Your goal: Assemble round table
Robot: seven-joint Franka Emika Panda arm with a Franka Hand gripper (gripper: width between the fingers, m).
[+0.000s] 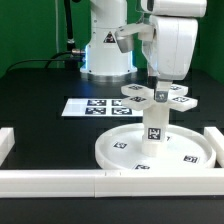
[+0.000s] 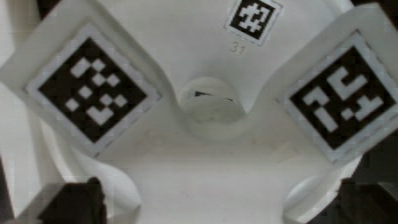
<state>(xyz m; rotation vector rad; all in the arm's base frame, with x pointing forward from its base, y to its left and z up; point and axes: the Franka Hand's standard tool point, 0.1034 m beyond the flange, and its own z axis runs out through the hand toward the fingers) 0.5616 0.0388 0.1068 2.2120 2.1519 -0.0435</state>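
Arm: you see it reaching straight down over the cross-shaped piece.
Gripper: jaw state, you cannot tell.
Cross-shaped piece: atop the post, standing on the round disc.
Around: marker board behind; border rails in front.

Tool fingertips hidden behind cross piece

cross piece atop post, post on disc.

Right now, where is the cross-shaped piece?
In the exterior view, the cross-shaped piece sits atop the upright post at the round disc's centre, right of middle, directly below the end effector.
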